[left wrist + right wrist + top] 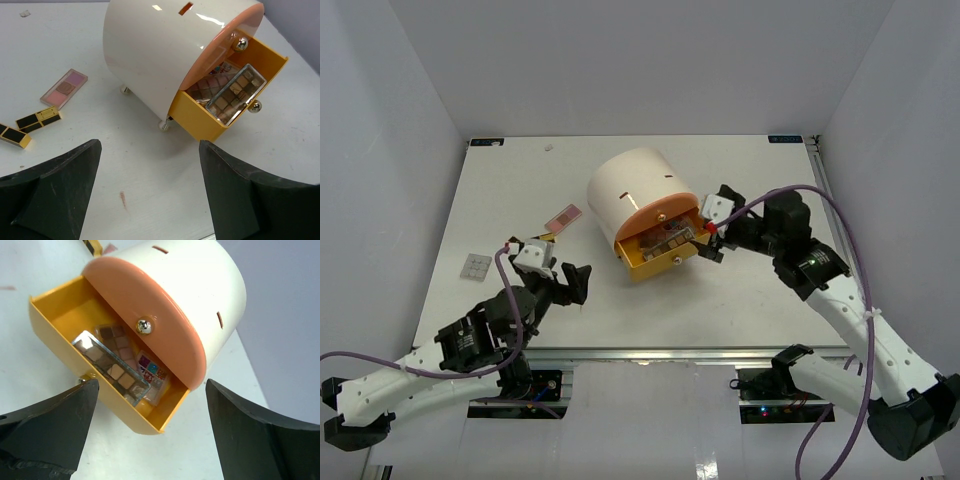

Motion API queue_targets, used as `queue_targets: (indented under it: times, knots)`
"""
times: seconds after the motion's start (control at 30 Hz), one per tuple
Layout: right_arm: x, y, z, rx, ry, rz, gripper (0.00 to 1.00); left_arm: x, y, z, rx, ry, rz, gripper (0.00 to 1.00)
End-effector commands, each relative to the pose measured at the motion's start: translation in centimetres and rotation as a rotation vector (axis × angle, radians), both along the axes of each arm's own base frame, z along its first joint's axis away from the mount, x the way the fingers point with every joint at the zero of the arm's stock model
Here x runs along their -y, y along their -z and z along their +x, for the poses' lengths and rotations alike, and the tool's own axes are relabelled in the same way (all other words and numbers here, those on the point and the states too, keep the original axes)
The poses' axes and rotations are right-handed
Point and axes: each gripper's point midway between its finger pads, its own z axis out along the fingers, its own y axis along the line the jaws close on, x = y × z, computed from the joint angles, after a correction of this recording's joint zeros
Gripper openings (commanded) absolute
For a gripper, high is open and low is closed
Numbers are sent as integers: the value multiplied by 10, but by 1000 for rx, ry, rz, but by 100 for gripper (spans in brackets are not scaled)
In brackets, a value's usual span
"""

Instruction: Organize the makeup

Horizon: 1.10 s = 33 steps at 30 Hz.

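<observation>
Counter point(740, 300): white, with pale walls on three sides. It carries everything listed here.

Cylinder point(635, 185): big and cream, near mid-counter, with a peach front panel and a round metal knob point(144, 326).

Yellow drawer point(200, 122): pulled out at the base of the cylinder, facing the right arm.

Left end effector point(150, 195): fingers spread wide, bare counter showing between them. It is well apart from the cylinder, on the near-left.

Right end effector point(150, 430): fingers spread wide, hovering just in front of the open drawer. Nothing is clamped.

Brown palette point(112, 367): flat rectangle with rows of tan, beige and brown squares in a clear case. It is tilted up on edge inside the drawer.

Second palette point(117, 337): similar brown shades, lying beneath the first and partly tucked under the peach front.

Pink palette point(64, 88): flat, with pink and rust pans. It lies loose on the counter left of the cylinder.

Small palette point(150, 369): a few bright squares of purple, teal and red, in the drawer's inner corner.

Gold-and-black bars point(39, 120): two short bars on the counter just near of the pink palette. The nearer one is cut off at the frame edge in the left wrist view.

Grey tile point(475, 266): a flat dotted square far left on the counter, too small to identify.

Hidden: the drawer's deepest part lies under the peach front, and the contents there cannot be made out.
</observation>
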Motion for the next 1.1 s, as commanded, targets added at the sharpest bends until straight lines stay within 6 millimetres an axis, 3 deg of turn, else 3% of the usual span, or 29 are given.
queue_targets:
  times: [0.0, 0.17, 0.27, 0.47, 0.67, 0.73, 0.83, 1.07]
  knots:
    - [14, -7, -23, -191, -64, 191, 95, 7, 4, 0, -43, 17, 63, 90]
    - [41, 14, -25, -272, -42, 256, 95, 8, -6, 16, -55, -5, 105, 91]
    - [52, 26, -24, -329, -49, 288, 95, 2, -5, 48, -104, -36, 154, 91]
    - [58, 41, -27, -366, -71, 302, 96, -37, -8, 105, -145, -114, 106, 92]
    - [57, 47, -37, -355, -100, 297, 97, -63, 46, 157, -387, -93, -5, 96]
    - [60, 48, -35, -358, -90, 300, 97, -63, 75, 173, -476, -85, 15, 97]
    - [64, 50, -33, -366, -76, 303, 97, -67, 98, 197, -522, -92, 82, 98]
    - [65, 50, -33, -361, -75, 304, 97, -81, 121, 234, -507, -77, 260, 98]
